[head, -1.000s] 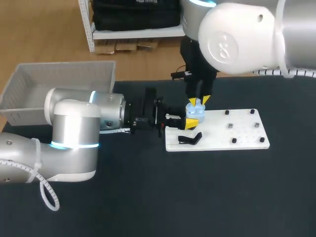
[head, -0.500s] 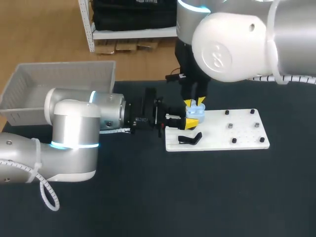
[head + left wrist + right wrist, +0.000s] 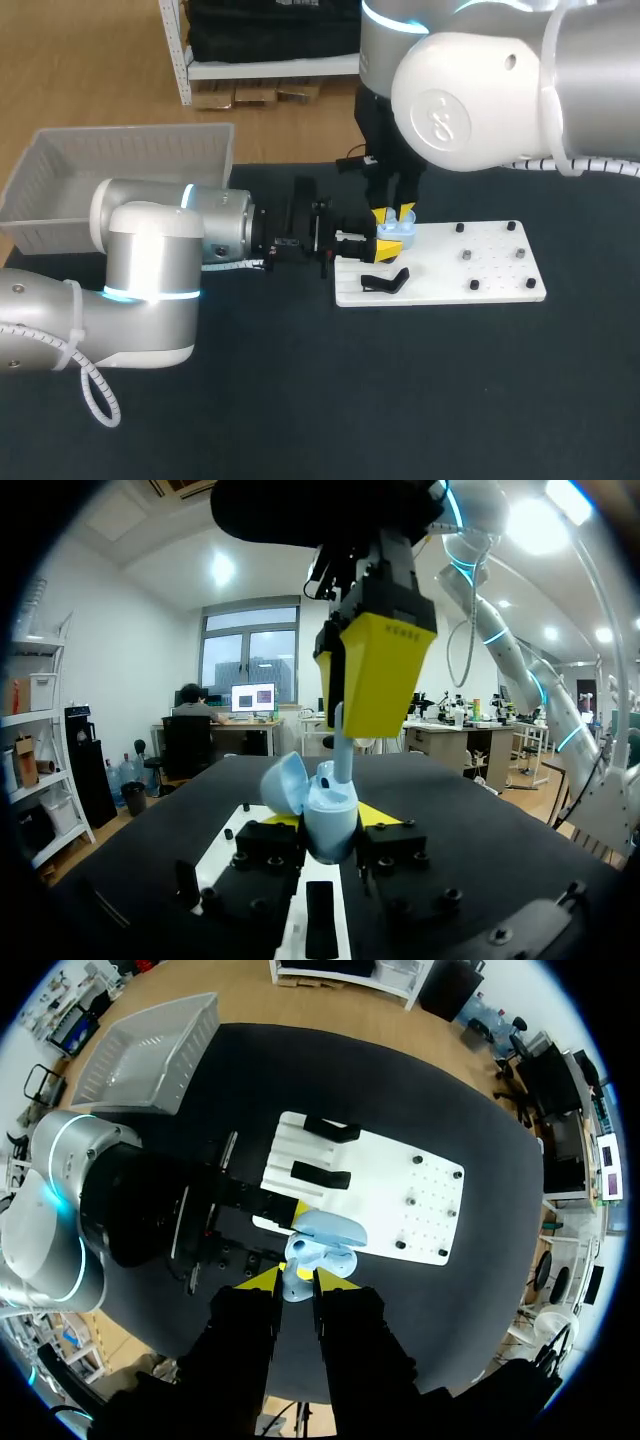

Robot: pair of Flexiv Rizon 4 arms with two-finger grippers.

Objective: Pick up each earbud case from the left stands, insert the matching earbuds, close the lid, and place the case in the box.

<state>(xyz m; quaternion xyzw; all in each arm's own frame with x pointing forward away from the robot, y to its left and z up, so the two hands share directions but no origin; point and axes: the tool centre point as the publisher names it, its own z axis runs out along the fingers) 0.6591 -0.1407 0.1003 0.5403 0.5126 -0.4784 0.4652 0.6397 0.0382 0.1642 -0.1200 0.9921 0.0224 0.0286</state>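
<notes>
Although both grippers crowd the left end of the white board (image 3: 500,270), dark table (image 3: 400,400) shows broadly along the board's near edge and beyond its right end. The grey box (image 3: 60,165) stands well apart at the far left corner. One pale blue case (image 3: 330,815) is in view, along with two black stands (image 3: 335,1129) and six small pegs (image 3: 466,256) on the board. The left gripper (image 3: 386,245) reaches in level from the left, its fingers clamped on the case's two sides, lid open. The right gripper (image 3: 298,1280) hangs straight down above it, fingers nearly together, apparently pinching an earbud (image 3: 341,750) whose lower end meets the case's opening.
</notes>
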